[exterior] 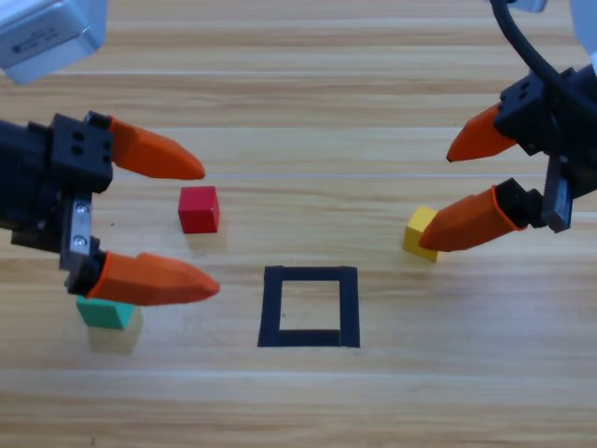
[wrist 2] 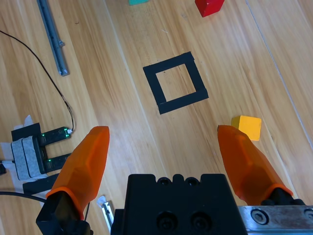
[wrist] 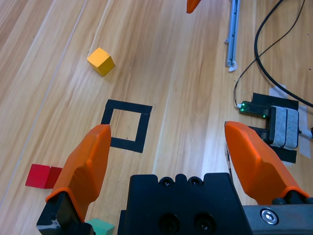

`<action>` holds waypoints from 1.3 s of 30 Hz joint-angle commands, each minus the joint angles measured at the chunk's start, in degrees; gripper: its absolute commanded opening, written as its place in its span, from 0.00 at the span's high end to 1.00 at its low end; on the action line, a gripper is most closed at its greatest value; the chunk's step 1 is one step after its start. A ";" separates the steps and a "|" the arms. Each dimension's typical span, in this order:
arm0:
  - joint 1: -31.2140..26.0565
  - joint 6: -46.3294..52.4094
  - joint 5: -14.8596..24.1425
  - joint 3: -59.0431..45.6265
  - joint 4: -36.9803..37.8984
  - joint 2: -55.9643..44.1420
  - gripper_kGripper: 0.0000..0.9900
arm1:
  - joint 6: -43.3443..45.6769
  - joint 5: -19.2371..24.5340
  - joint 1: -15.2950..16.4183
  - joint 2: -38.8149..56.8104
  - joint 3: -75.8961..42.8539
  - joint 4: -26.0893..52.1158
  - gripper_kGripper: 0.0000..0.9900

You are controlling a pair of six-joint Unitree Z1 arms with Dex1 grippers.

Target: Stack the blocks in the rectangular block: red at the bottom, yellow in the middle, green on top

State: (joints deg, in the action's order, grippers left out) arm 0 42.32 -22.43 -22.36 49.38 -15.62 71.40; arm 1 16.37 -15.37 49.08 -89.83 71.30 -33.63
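While the black tape square [exterior: 310, 306] at mid-desk is hollow and all three cubes lie loose, stacking has not begun: the left end effector [exterior: 177, 222], spread and empty, flanks the red cube [exterior: 199, 208], which should go first. The right end effector [exterior: 457, 192], also spread, hovers beside the yellow cube [exterior: 419, 231]; the green cube [exterior: 104, 313] sits toward the left edge. Only the wrist views show a cabled device [wrist: 274, 125] and a metal rail [wrist: 233, 34], probably off toward the near edge.

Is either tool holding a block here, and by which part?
Nothing is held: the left tool and right tool are both open and empty.
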 commanded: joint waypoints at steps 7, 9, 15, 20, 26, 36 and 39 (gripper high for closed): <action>0.74 0.72 1.88 -1.48 -0.64 -1.00 0.00 | -2.05 1.22 1.72 -1.75 -0.72 -0.56 0.02; 0.65 0.72 1.97 -1.48 -0.64 -1.17 0.00 | -3.89 2.89 1.72 -2.01 -0.99 0.05 0.02; -0.14 5.29 6.71 -1.66 -0.11 -1.44 0.00 | -10.83 14.58 1.37 -5.53 -0.72 2.78 0.02; -0.31 19.00 19.37 -0.78 4.02 -0.73 0.00 | -19.10 19.41 1.37 -7.72 -0.19 2.95 0.02; -1.10 34.73 30.53 1.60 5.60 -0.38 0.00 | -20.59 29.96 1.28 -10.89 1.04 2.25 0.02; -6.73 49.68 32.20 33.85 -25.51 25.37 0.00 | -35.36 32.59 1.37 -16.07 4.20 1.99 0.02; -8.57 52.14 32.20 43.17 -34.74 32.84 0.02 | -48.89 31.28 0.22 -19.41 8.59 -2.50 0.01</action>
State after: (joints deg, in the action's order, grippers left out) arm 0 37.35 27.58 9.21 85.19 -43.33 92.65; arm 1 -19.67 16.86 49.68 -102.35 74.94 -32.12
